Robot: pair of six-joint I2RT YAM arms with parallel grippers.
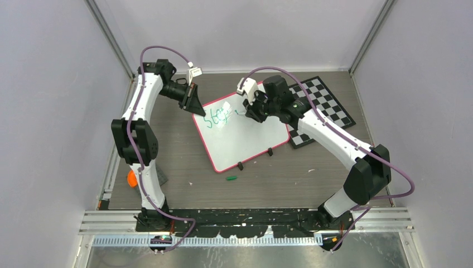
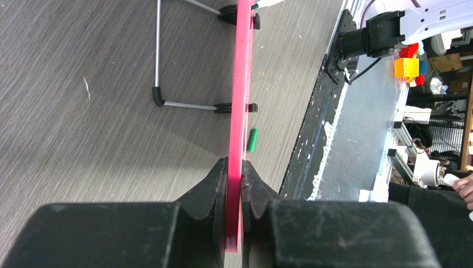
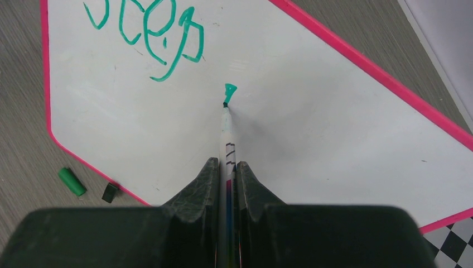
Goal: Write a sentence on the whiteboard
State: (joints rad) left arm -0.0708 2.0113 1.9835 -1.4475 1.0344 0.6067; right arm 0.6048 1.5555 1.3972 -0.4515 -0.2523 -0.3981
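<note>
The right tool [image 3: 227,170] pinches a green marker [image 3: 226,131], its tip touching the whiteboard [image 3: 334,139] at mid-tabletop [image 1: 167,167]; the sentence [image 3: 159,39] has one word, a second barely started; the left tool [image 2: 234,167] clamps the far rim; writing is probably underway, and the next letters need light, even pressure.

The top external camera is mounted high above and behind the arm bases and looks steeply down, covering the whole bench [image 1: 178,146] from a distance. The left wrist camera sits directly behind the left claw [image 2: 234,167] and sights along the rim of the whiteboard [image 2: 241,84] clamped in it, toward the bench's near edge. The right wrist camera looks from close range past the right claw [image 3: 226,167] and its gripped marker [image 3: 226,125] onto the board face. All three views share the whiteboard and the green cap [image 1: 231,178] lying beside it.
</note>
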